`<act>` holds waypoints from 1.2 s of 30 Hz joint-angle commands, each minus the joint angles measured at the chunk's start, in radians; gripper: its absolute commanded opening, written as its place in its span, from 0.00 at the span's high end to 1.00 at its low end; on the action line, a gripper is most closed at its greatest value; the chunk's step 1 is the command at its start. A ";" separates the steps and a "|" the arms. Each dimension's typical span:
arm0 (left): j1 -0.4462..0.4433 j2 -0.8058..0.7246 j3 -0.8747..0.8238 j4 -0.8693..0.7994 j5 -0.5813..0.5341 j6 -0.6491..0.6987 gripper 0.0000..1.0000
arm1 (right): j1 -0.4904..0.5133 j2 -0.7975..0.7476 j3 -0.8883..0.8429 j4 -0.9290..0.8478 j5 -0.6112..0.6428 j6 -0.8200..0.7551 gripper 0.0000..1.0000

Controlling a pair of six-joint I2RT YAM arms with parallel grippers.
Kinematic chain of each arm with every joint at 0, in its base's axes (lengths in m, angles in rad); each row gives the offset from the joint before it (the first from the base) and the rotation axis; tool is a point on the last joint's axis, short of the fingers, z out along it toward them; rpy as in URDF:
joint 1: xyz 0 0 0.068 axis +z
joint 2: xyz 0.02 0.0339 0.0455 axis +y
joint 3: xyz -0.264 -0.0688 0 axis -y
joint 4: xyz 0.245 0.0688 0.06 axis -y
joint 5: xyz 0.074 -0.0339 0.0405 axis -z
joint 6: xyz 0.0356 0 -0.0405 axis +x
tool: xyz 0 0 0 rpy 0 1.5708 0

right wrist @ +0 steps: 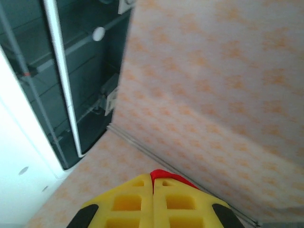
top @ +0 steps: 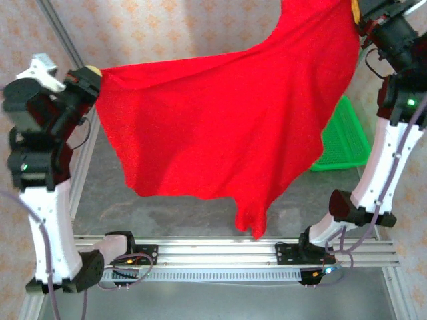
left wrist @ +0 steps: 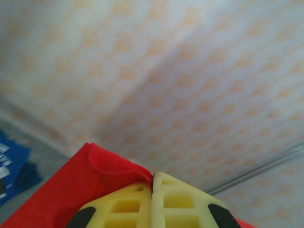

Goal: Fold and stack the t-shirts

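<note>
- The red t-shirt (top: 220,127) is the biggest thing on my overhead feed. It hangs spread in the air between the two arms, well above the table. Its top edge sags from a high corner at the upper right down to a lower corner at the left. A narrow tail of cloth droops toward the rail at the near edge.
- The table (top: 167,213) is a grey surface, and I can see a bare stretch of it under the hanging shirt.
- The left arm (top: 40,167) stands at the left with its wrist turned toward the shirt. The right arm (top: 393,133) reaches higher, up into the top right corner of the overhead view.
- The green mesh basket (top: 343,143) sits on the table at the right. It is behind the right arm, and the shirt's edge partly covers it.
- The blue t-shirt (left wrist: 9,164) shows at the low left edge of my left wrist feed. It lies on the grey surface with white marks on it, and most of it is cut off by the frame.
- The left gripper (left wrist: 152,178) has its yellow fingers pressed together, and they pinch a rolled edge of the red t-shirt at the tips.
- The right gripper (right wrist: 153,178) is likewise clamped tight. A small lip of red cloth pokes out at its fingertips, so it has the shirt's other corner.
</note>
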 commanded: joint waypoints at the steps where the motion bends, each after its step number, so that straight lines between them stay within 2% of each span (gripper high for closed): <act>1: -0.002 0.082 -0.117 0.094 -0.081 0.078 1.00 | 0.022 0.108 -0.024 -0.068 -0.007 -0.108 1.00; 5: -0.016 0.226 -0.256 0.168 -0.198 0.130 1.00 | 0.074 0.312 -0.010 -0.192 0.028 -0.269 1.00; 6: -0.016 0.293 -0.260 0.169 -0.215 0.145 1.00 | 0.084 0.391 0.034 -0.267 0.076 -0.316 1.00; 9: -0.018 0.484 -0.245 0.215 -0.263 0.183 1.00 | 0.113 0.631 0.164 -0.317 0.147 -0.353 1.00; 13: -0.014 0.729 -0.100 0.246 -0.280 0.200 1.00 | 0.147 0.886 0.264 -0.150 0.219 -0.276 1.00; 14: -0.014 0.805 -0.041 0.254 -0.273 0.196 1.00 | 0.150 0.931 0.267 -0.076 0.231 -0.229 0.98; 15: -0.013 0.866 0.019 0.248 -0.270 0.188 1.00 | 0.153 0.968 0.276 -0.045 0.258 -0.200 0.81; 16: -0.011 0.913 0.079 0.234 -0.260 0.179 0.85 | 0.153 0.984 0.276 -0.020 0.270 -0.184 0.58; 17: -0.010 0.956 0.145 0.216 -0.250 0.170 0.59 | 0.153 0.990 0.272 0.017 0.270 -0.175 0.43; 18: -0.010 0.980 0.194 0.206 -0.250 0.158 0.42 | 0.154 0.985 0.275 0.016 0.278 -0.193 0.37; 20: -0.007 1.004 0.284 0.182 -0.234 0.135 0.19 | 0.150 0.940 0.266 -0.020 0.295 -0.245 0.25; 21: -0.004 1.011 0.345 0.147 -0.215 0.125 0.02 | 0.146 0.905 0.263 -0.051 0.289 -0.280 0.21; 25: -0.001 0.935 0.469 0.031 -0.173 0.100 0.00 | 0.143 0.728 0.237 -0.342 0.246 -0.460 0.19; 28: -0.006 0.780 0.390 -0.023 -0.106 0.048 0.00 | 0.163 0.528 0.093 -0.572 0.198 -0.595 0.18; 30: -0.013 0.649 0.281 -0.072 -0.080 0.035 0.00 | 0.177 0.357 -0.096 -0.637 0.194 -0.653 0.18; 33: -0.023 0.460 0.044 -0.110 -0.041 0.012 0.00 | 0.179 0.083 -0.448 -0.548 0.126 -0.620 0.18; 36: -0.044 0.272 -0.245 -0.161 -0.078 -0.019 0.01 | 0.180 -0.150 -0.710 -0.552 0.115 -0.592 0.17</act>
